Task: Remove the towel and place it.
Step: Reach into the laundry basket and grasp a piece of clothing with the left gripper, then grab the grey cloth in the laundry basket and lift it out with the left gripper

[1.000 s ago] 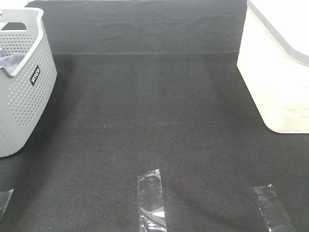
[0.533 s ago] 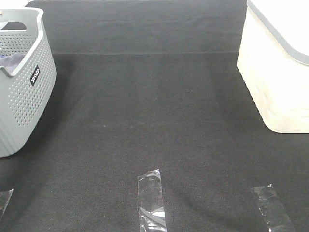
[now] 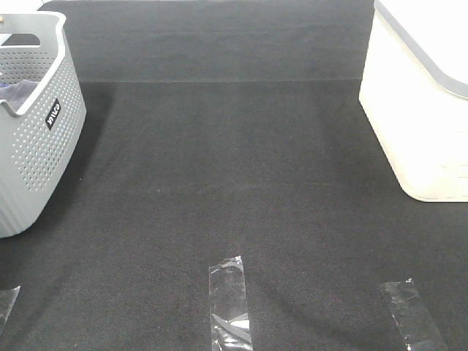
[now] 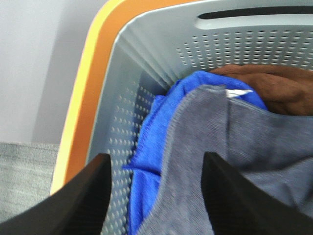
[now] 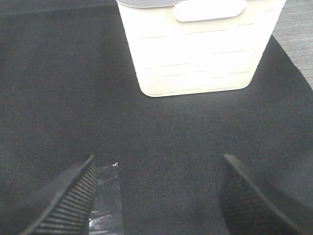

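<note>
Towel (image 4: 234,142) cropped by frame edge, overlapping blue cloth (image 4: 149,147) in basket (image 4: 146,63) (brown cloth (image 4: 274,85) behind); left gripper (image 4: 156,164) and right gripper (image 5: 159,164) both partly open, empty.

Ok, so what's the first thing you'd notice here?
Probably the bright blue cloth in the grey basket on the left, tucked beside the grey towel and a brown cloth. Across the black mat, a big white bin stands on the right.
</note>
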